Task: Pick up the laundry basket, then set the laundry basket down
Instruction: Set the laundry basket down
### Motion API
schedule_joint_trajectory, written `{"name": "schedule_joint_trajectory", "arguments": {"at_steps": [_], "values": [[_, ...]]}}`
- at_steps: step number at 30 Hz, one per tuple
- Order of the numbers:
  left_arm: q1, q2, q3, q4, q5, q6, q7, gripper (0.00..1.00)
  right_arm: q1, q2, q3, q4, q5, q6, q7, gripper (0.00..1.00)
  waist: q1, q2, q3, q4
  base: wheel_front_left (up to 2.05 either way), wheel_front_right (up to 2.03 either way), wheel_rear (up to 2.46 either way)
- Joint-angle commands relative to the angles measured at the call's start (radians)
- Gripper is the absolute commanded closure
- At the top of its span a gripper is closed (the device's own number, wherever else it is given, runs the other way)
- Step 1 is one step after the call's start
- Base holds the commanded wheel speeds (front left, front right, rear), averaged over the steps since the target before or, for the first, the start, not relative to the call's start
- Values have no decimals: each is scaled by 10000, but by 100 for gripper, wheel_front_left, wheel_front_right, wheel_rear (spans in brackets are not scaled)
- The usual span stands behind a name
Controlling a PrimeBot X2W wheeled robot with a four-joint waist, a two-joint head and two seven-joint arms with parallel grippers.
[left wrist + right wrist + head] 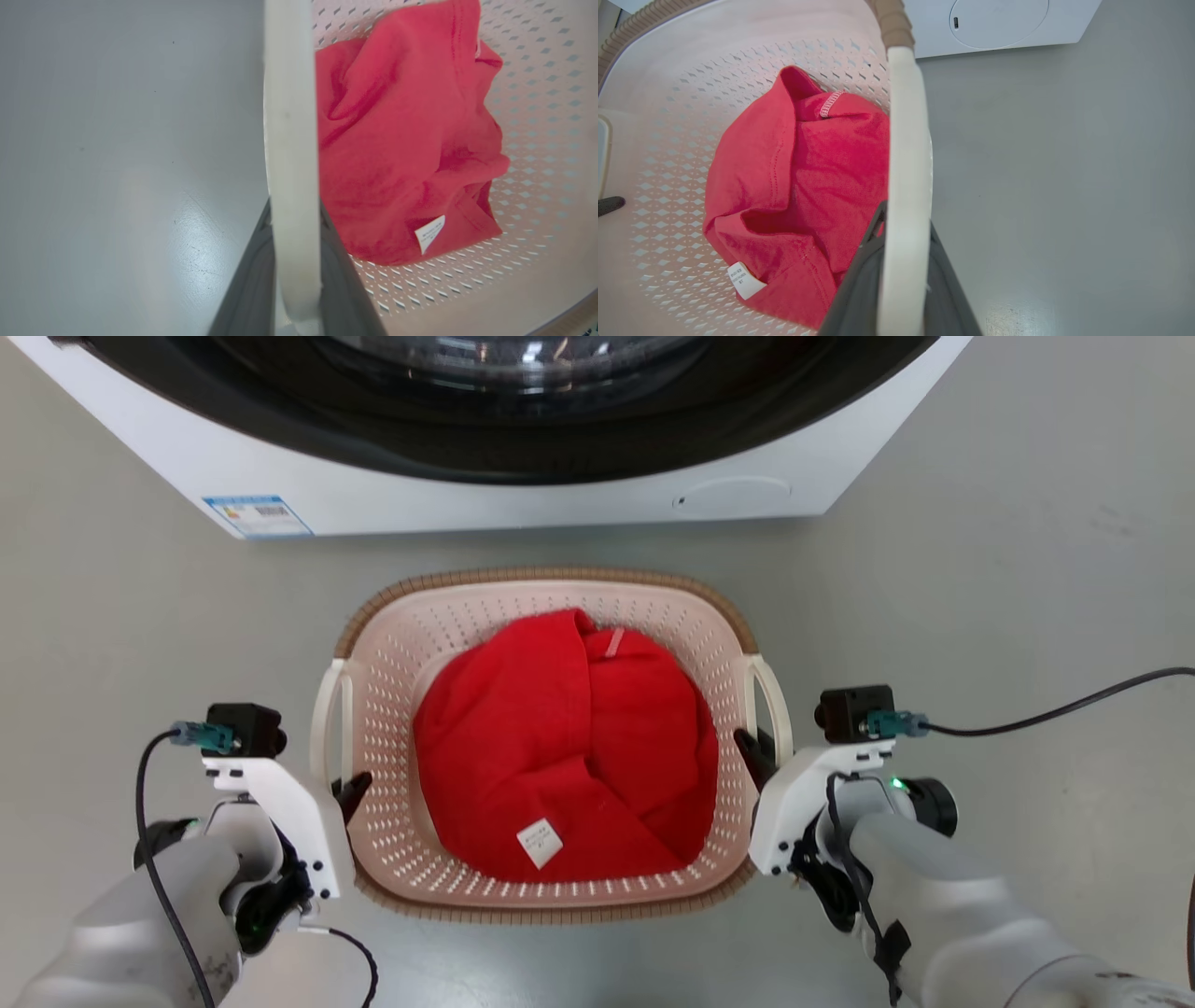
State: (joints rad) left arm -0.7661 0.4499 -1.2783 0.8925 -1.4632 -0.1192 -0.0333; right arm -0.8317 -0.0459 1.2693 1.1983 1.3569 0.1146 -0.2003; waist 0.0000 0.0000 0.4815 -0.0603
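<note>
Gripping the laundry basket by its white side handles — left tool and right tool each closed on one — just before the washer. Likely feeling light and stiff, needing level holding.

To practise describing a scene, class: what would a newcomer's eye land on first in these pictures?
First, the crumpled red garment with its white label, lying in the cream laundry basket on the grey floor at the centre. Next, the left gripper and right gripper, each clamped on one of the basket's white side handles. Behind the basket stands a white front-loading washing machine.
</note>
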Motion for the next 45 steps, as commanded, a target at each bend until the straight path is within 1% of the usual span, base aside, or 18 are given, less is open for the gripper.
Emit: {"name": "schedule_joint_trajectory", "arguments": {"at_steps": [1, 16, 23, 34, 45], "values": [[-424, 670, 236, -90, 166, -115, -234, 100, 45, -43, 98, -77, -11, 161, -214, 100, 0, 0, 340, 53, 0, 0, 0], [-1167, 1295, 173, -775, 213, -115, -966, 100, -787, -43, 84, 42, 6, 161, -603, 100, 0, 0, 1789, 170, 0, 0, 0], [-1488, 1484, 137, -1003, 259, -115, -1198, 100, -1314, -43, -383, 46, -315, 161, -612, 100, 0, 0, 2346, 157, 0, 0, 0], [-1943, 1775, 69, -1305, 389, -115, -1557, 100, -1636, -43, -1775, -43, -1515, 161, -614, 100, 0, 0, 3105, 114, 0, 0, 0], [-2284, 1943, 26, -1533, 487, -115, -1849, 100, -1561, -43, -3402, -296, -3055, 161, -614, 100, 0, 0, 3652, 132, 0, 0, 0]]}}
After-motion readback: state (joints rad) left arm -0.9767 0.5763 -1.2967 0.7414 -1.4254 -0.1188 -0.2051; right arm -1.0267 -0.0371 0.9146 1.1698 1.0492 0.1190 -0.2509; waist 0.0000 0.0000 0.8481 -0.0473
